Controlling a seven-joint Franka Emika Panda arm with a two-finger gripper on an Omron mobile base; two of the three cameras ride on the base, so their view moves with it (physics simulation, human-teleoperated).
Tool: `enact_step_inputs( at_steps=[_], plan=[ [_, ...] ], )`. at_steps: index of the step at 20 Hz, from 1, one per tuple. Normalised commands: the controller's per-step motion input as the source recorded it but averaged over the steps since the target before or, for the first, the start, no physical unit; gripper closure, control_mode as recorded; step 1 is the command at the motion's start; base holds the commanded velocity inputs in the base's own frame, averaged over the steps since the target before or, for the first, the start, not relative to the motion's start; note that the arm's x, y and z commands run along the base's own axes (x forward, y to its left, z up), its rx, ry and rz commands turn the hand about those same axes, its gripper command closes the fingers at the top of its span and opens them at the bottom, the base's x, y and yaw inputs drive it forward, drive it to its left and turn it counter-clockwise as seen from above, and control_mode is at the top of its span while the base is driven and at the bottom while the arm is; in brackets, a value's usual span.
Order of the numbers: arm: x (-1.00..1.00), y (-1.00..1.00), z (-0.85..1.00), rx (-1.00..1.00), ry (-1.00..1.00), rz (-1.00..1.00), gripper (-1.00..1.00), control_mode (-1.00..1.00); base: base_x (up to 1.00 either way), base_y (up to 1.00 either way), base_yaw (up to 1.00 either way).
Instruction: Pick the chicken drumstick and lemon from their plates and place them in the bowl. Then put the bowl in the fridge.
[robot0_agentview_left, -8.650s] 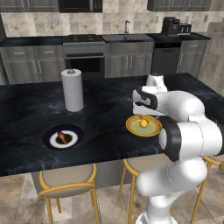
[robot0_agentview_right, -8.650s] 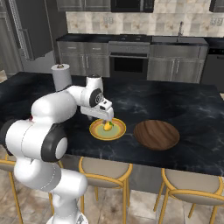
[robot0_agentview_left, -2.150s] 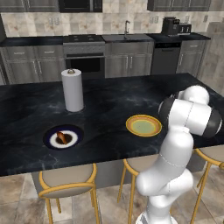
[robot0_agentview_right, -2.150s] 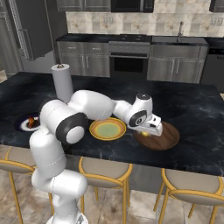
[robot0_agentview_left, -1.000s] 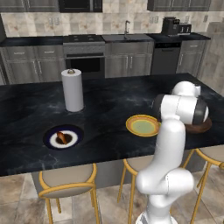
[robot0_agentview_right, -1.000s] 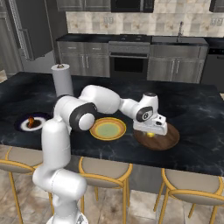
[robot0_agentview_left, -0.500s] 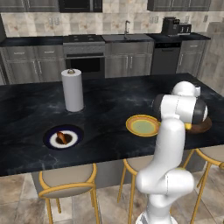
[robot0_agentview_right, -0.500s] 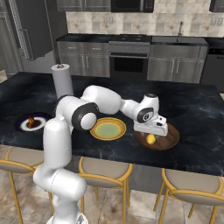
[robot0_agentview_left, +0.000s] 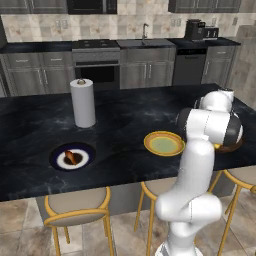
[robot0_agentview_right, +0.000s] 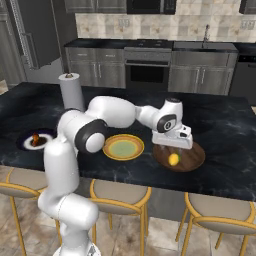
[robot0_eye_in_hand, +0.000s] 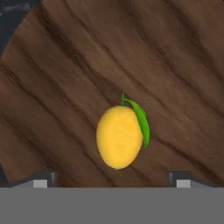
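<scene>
The yellow lemon lies loose on the floor of the dark-brown wooden bowl. My gripper hovers just above the lemon, open, its fingertips wide apart on either side of the fruit. The yellow-orange plate stands bare to the bowl's left. Far to the left, the chicken drumstick rests on the blue-rimmed plate. In the left base view my arm covers most of the bowl.
A paper towel roll stands upright at the back of the island counter. The dark fridge rises at the far left beyond the counter. Bar stools line the counter's near edge.
One second ago the lemon was held in the gripper above the bowl. The fingers have opened and the lemon has dropped into the bowl, where it now rests.
</scene>
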Motion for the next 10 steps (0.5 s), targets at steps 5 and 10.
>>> enact_step_inputs(
  at_steps=[5,10],
  plan=[
    [-0.44,0.2,0.53,0.0,0.0,0.01,-1.0,-1.0,0.0,0.0,0.0],
    [-0.48,0.57,0.14,0.0,-0.02,0.0,-1.0,-1.0,0.0,0.0,0.0]
  ],
)
